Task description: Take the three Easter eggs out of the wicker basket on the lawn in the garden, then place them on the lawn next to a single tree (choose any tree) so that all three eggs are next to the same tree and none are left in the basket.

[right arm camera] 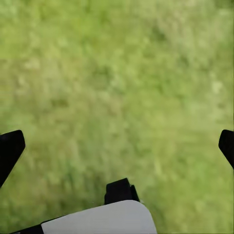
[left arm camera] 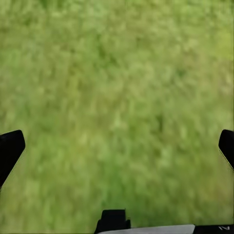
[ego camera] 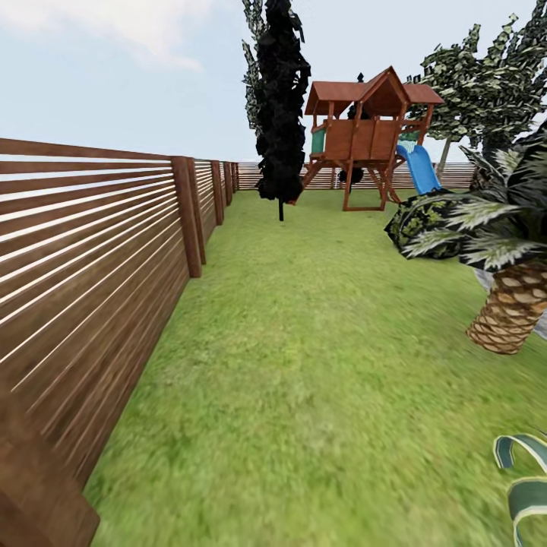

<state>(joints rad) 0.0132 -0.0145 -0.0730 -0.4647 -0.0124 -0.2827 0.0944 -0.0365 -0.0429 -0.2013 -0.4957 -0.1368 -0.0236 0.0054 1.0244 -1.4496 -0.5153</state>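
Observation:
The lawn stretches ahead of me as short green grass, from the fence to the far end of the garden. The Easter eggs and the wicker basket are out of view. A leafy tree rises at the far right, behind the slide. In the left wrist view my left gripper is open over bare lawn, with nothing between its black fingertips. The right wrist view has my right gripper open as well, above empty lawn.
A brown slatted fence runs along the left side. A dark cypress-like tree and a wooden playhouse with a blue slide stand at the far end. A scaly-trunked palm leans in at the right.

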